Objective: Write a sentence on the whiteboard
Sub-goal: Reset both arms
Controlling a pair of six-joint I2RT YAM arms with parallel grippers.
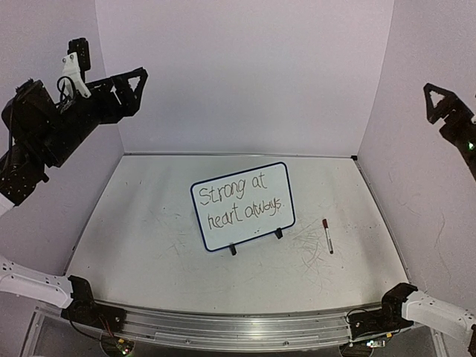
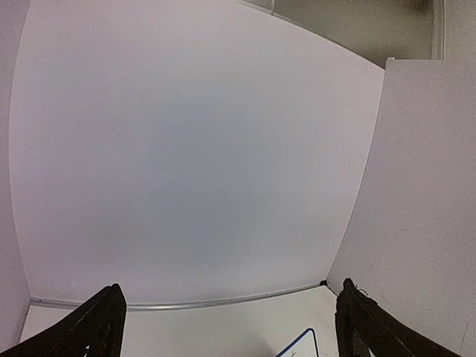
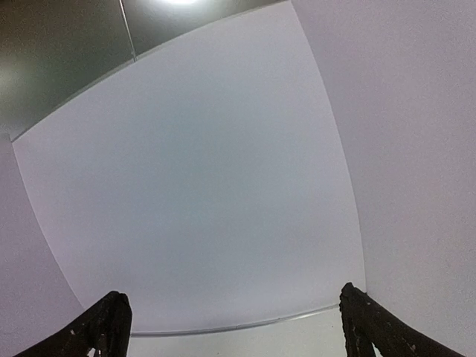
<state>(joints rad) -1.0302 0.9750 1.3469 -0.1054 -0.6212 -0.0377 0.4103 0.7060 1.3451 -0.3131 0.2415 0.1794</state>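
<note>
The whiteboard [image 1: 253, 229], blue-rimmed on two black clip feet, stands propped near the middle of the table. The sentence [image 1: 244, 199] on it reads "Strong at heart always." in two dark handwritten lines. My left gripper [image 1: 140, 85] is raised high at the far left, well away from the board, open and empty. In the left wrist view its fingers [image 2: 100, 326] stand wide apart, and a corner of the whiteboard [image 2: 301, 348] shows at the bottom. My right gripper [image 1: 440, 103] is up at the right edge, open and empty. Its fingers [image 3: 104, 327] frame only the wall.
A marker [image 1: 327, 235] with a red cap lies on the scuffed white tabletop [image 1: 134, 245], to the right of the board. Pale walls close in the table at the back and both sides. The arm bases sit at the near corners.
</note>
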